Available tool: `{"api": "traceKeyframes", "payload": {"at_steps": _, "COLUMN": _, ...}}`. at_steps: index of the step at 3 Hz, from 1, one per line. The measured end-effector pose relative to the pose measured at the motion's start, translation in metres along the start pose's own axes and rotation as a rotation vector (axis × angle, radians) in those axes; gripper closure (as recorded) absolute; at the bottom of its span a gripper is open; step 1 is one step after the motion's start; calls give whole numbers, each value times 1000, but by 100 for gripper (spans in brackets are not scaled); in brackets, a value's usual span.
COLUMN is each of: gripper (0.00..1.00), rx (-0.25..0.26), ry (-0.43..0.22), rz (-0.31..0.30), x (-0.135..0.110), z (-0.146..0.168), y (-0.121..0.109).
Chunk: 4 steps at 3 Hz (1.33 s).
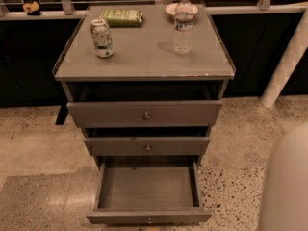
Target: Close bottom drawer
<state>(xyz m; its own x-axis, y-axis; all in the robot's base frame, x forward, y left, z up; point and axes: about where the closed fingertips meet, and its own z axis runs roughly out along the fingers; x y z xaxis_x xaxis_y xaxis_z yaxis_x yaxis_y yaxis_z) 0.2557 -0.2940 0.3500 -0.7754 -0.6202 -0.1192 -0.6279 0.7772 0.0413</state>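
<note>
The grey cabinet point(144, 57) stands on speckled floor, its three drawers stepped outwards. A pale, blurred rounded shape point(288, 186) fills the lower right corner. The bottom drawer point(147, 186) is pulled far out towards the camera, its plain grey box bare inside and its thin front panel with a small knob point(149, 220) near the lower edge of the view. The top drawer point(106, 113) and the middle drawer point(115, 146) each stand slightly ajar. On the cabinet top stand a water bottle point(183, 25) and a can point(102, 37), with a green packet point(122, 17) and a small bowl point(169, 8) behind them. The gripper lies outside the camera view, so its grasp cannot be told.
</note>
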Motion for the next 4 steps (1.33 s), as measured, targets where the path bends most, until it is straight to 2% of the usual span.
{"api": "traceKeyframes", "payload": {"at_steps": 1, "gripper": 0, "rx": 88, "ry": 91, "rz": -66, "x": 9, "z": -2, "y": -17}}
{"api": "traceKeyframes", "payload": {"at_steps": 2, "gripper": 0, "rx": 97, "ry": 86, "rz": -141, "x": -24, "z": 1, "y": -19}}
{"api": "traceKeyframes", "payload": {"at_steps": 3, "gripper": 0, "rx": 97, "ry": 86, "rz": -141, "x": -24, "z": 1, "y": -19}}
{"api": "traceKeyframes", "payload": {"at_steps": 4, "gripper": 0, "rx": 155, "ry": 66, "rz": -164, "x": 5, "z": -20, "y": -25}}
